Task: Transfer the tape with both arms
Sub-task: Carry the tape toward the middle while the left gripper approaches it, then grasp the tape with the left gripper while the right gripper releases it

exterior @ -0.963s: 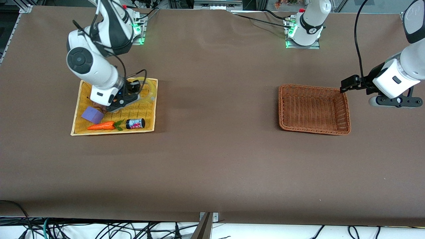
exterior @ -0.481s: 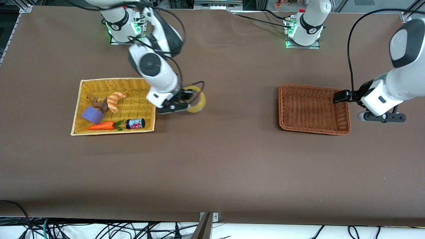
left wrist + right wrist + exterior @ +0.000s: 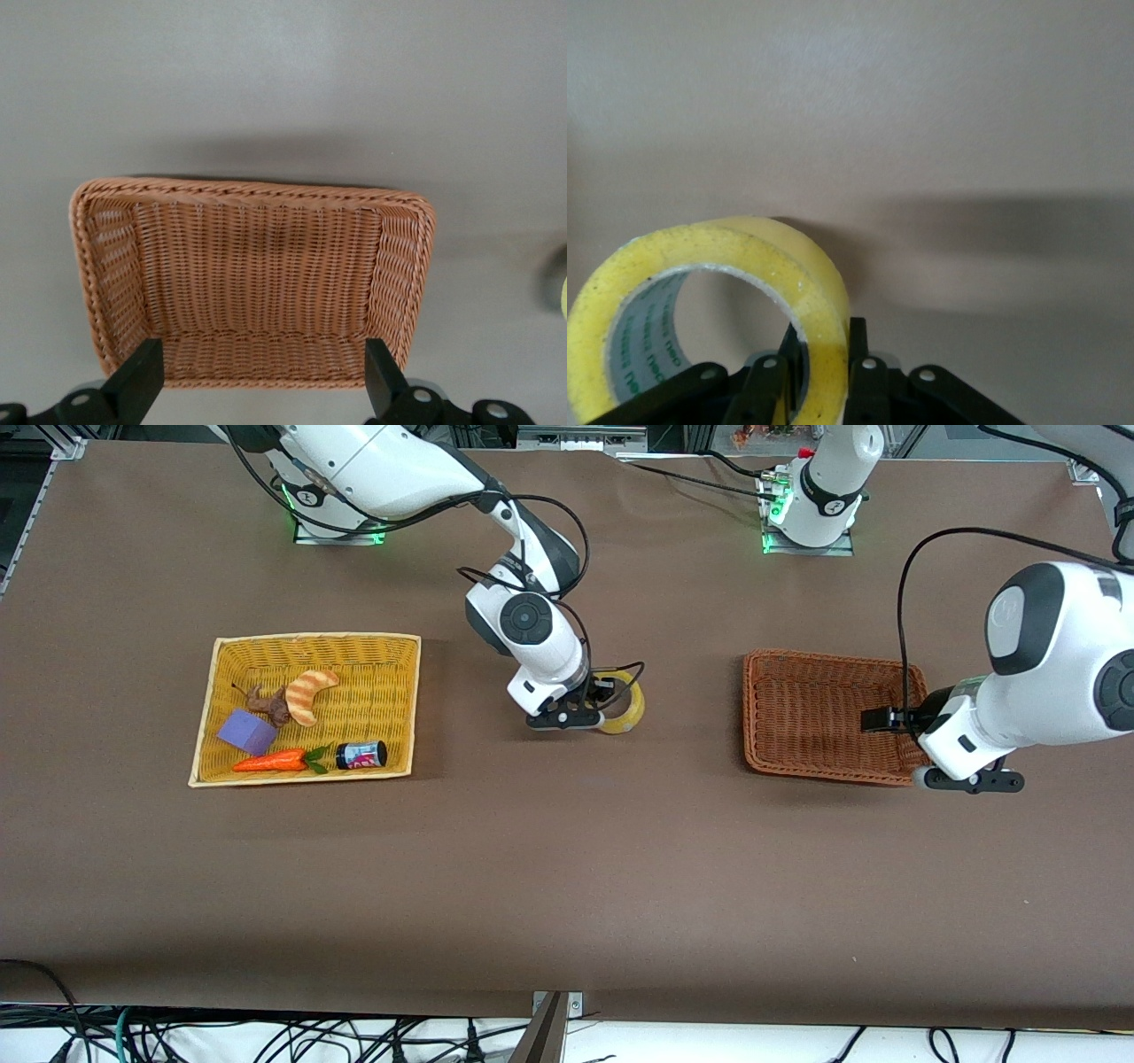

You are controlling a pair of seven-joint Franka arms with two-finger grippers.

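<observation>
Front view: my right gripper (image 3: pixel 606 701) pinched the tape (image 3: pixel 625 707) over bare table between the baskets; left wrist view: my left gripper (image 3: pixel 264 376), fingers spread, hung over the brown basket (image 3: pixel 403 266); right wrist view: fingers (image 3: pixel 858 354) apparently clamped the tape's wall.

The white jointed right arm with black joint bands (image 3: pixel 425 478) reaches out from its base at the table's top edge toward the middle of the table. Its black two-finger right gripper (image 3: pixel 595 701) points down over the bare middle, between the two ends, its fingers (image 3: pixel 864 376) clamped on the wall of the ring-shaped roll of translucent yellowish tape (image 3: pixel 625 704).

The white left arm (image 3: pixel 1045 664) bends in from the left arm's end of the table. Its black left gripper (image 3: pixel 261 376) points nearly straight down, fingers (image 3: pixel 137 381) spread wide apart.
</observation>
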